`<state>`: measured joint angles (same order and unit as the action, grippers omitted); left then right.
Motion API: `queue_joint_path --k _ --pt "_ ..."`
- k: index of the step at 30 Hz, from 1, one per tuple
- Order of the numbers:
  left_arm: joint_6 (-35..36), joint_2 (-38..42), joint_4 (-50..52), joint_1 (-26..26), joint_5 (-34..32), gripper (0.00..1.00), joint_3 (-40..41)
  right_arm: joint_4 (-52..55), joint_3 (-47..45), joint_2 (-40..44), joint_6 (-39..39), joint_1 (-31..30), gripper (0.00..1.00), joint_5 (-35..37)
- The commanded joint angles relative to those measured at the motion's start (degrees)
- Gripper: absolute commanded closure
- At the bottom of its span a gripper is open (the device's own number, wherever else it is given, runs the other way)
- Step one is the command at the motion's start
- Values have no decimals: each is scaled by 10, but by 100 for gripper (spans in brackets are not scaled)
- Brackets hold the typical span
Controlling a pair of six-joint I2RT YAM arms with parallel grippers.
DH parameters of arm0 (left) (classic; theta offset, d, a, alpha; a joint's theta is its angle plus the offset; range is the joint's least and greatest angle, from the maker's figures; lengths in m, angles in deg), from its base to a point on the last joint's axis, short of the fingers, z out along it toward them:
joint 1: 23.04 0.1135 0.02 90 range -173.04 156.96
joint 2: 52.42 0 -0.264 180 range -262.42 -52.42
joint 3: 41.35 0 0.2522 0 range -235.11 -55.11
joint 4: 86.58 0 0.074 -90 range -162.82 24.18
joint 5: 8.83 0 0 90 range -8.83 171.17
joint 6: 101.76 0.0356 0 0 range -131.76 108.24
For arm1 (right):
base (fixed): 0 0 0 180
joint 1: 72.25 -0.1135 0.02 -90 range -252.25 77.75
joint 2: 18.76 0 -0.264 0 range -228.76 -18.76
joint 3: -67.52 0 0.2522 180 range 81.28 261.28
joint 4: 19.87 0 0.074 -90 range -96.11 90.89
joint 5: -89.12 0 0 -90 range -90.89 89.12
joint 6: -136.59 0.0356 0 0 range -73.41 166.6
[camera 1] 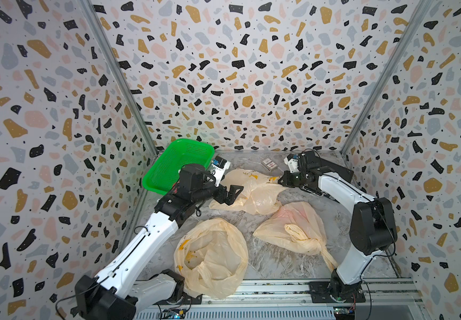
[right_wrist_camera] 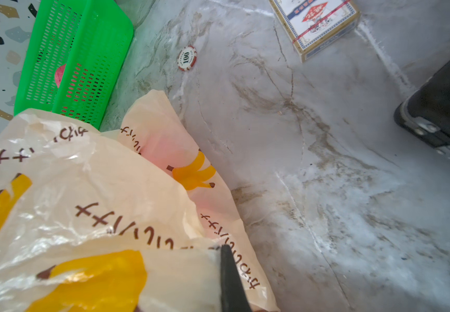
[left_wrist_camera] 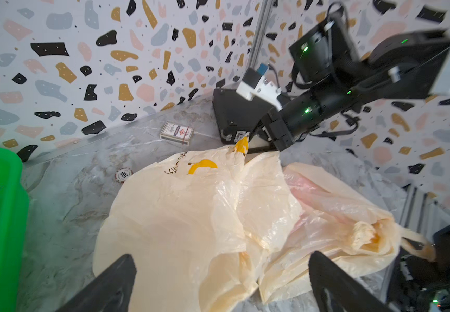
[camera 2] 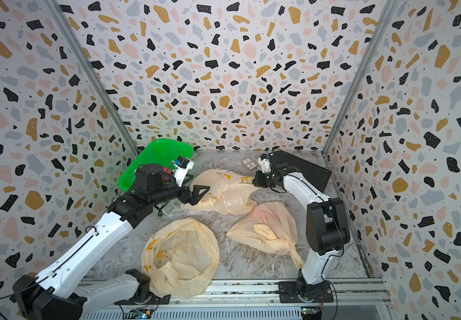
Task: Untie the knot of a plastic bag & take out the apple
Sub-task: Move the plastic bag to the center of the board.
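Note:
Three pale banana-print plastic bags lie on the marble table. The back bag is limp. My right gripper is shut on its right corner. My left gripper stands open high above its left edge, with only film between the fingers. The right-hand bag has a tied knot, and a pink shape shows through its film. A red round shape, apparently an apple, shows through the mesh of the green basket.
The green basket leans in the back left corner behind my left wrist. A third bag lies open near the front rail. A card box, a poker chip and a black case sit at the back.

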<state>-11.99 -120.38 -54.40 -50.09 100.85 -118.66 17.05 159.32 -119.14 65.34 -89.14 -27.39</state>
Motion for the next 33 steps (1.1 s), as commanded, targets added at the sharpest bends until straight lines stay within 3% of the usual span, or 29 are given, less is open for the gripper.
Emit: queue_joint_path --k 1,8,13,21,23,25,27,29,31,33 --pt "81 -49 38 -20 -43 1 -32 22 12 37 -18 -6 100 -12" --pt "132 -97 -11 -39 -108 1 -41 23 8 47 -20 -10 100 -25" --pt "174 -136 -49 -56 -199 1 -44 26 8 48 -25 -12 100 -45" --pt "185 -205 -108 -47 -238 1 -49 38 -1 60 -58 -23 100 -82" --pt "164 -206 -115 -33 -210 10 -52 43 -4 63 -65 -24 100 -92" --pt "140 -200 -117 -17 -185 28 -54 50 -8 66 -76 -25 100 -93" --pt "120 -189 -117 0 -155 66 -55 63 -7 69 -91 -26 100 -95" --pt "120 -176 -128 5 -140 89 -45 73 -8 71 -103 -26 100 -92" --pt "122 -172 -123 7 -124 100 -45 80 -7 70 -112 -27 100 -87" --pt "94 -179 -97 18 -85 100 -63 88 -1 65 -114 -28 100 -70"
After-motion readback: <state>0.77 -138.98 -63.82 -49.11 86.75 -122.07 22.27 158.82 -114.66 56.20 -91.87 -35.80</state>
